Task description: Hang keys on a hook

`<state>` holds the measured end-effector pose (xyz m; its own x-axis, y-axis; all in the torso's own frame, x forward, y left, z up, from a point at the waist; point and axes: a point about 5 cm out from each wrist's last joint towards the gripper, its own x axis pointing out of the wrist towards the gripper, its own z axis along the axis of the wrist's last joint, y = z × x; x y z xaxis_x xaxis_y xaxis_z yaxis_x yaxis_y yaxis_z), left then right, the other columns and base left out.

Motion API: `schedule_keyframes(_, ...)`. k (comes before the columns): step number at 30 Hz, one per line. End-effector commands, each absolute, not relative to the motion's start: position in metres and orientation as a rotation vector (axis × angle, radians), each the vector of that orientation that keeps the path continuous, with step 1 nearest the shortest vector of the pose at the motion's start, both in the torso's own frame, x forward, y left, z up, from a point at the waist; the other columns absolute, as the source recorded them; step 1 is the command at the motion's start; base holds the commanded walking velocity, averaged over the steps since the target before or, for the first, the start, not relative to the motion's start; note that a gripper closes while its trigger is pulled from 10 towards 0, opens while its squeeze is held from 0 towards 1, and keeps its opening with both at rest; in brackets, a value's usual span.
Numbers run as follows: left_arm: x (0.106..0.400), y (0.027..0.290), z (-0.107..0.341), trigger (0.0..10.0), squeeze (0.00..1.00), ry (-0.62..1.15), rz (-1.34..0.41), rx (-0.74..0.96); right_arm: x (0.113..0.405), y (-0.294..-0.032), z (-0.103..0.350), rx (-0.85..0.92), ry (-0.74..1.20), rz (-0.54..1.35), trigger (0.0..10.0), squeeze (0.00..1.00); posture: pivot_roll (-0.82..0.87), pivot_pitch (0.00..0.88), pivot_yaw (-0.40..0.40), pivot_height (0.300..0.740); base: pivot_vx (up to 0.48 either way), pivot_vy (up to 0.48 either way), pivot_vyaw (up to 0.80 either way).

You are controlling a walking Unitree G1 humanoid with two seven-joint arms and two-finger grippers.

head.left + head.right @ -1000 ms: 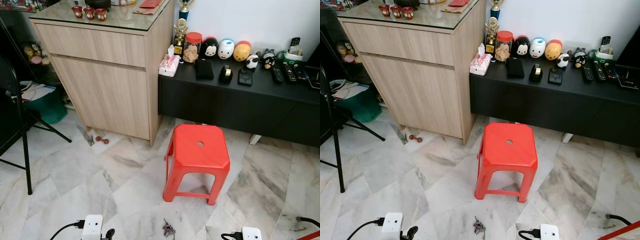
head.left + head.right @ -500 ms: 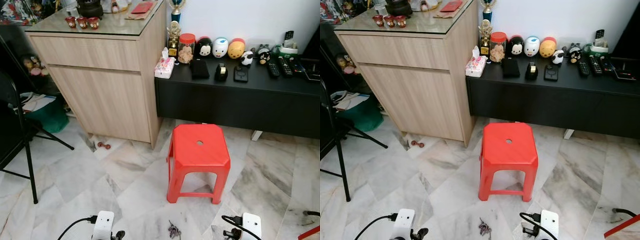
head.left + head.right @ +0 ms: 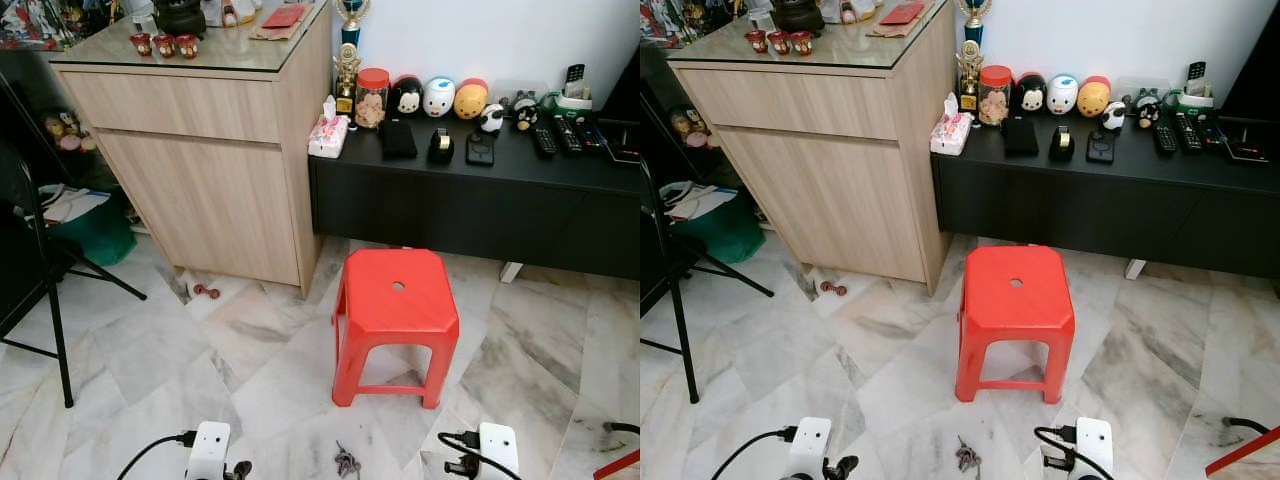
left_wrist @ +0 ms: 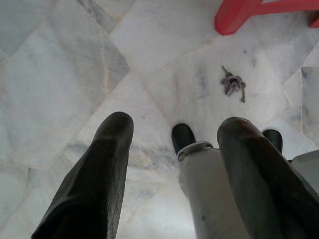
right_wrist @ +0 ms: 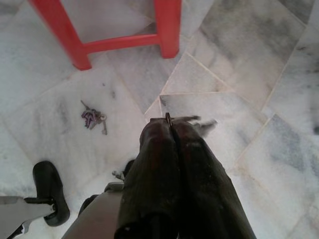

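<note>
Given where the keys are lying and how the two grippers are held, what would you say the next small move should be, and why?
Probably bending down and lowering the left gripper toward the keys. They lie on the marble floor just in front of the red stool, untouched. The left gripper's fingers are spread open, ready to close on them, while the right gripper is shut on a small metal thing.

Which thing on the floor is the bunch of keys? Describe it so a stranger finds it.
Start at the red plastic stool on the white marble floor. Just in front of it, nearer the robot, lies the small purplish bunch of keys, apart from the stool's legs and dark against pale tile.
</note>
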<state>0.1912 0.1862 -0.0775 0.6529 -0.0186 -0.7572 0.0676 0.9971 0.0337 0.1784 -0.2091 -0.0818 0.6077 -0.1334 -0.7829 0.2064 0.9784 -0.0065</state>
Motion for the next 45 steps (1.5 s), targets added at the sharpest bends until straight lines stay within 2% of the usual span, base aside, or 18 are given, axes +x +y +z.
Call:
schedule_keyframes(1, 0.186, 0.186, -0.081, 10.0, 0.00, 0.887, -0.048, 0.066, 0.175, -0.211, -0.083, 0.083, 0.911, -0.203, 10.0, 0.00, -0.01, 0.059, -0.006, 0.740, 0.000, 0.000, 0.00)
schedule_keyframes(12, 0.182, 0.188, -0.082, 10.0, 0.00, 0.903, -0.040, 0.059, 0.172, -0.211, -0.085, 0.117, 0.929, -0.239, 10.0, 0.00, -0.01, 0.063, -0.003, 0.740, 0.000, -0.152, 0.00)
schedule_keyframes(37, 0.174, 0.190, -0.086, 10.0, 0.00, 0.937, -0.036, 0.062, 0.171, -0.209, -0.086, 0.098, 0.955, -0.208, 10.0, 0.00, -0.02, 0.065, -0.009, 0.740, 0.000, 0.000, -0.73)
schedule_keyframes(45, 0.173, 0.189, -0.087, 10.0, 0.00, 0.939, -0.038, 0.062, 0.171, -0.210, -0.086, 0.105, 0.940, -0.227, 10.0, 0.00, -0.02, 0.067, -0.011, 0.740, 0.000, -0.433, -0.11)
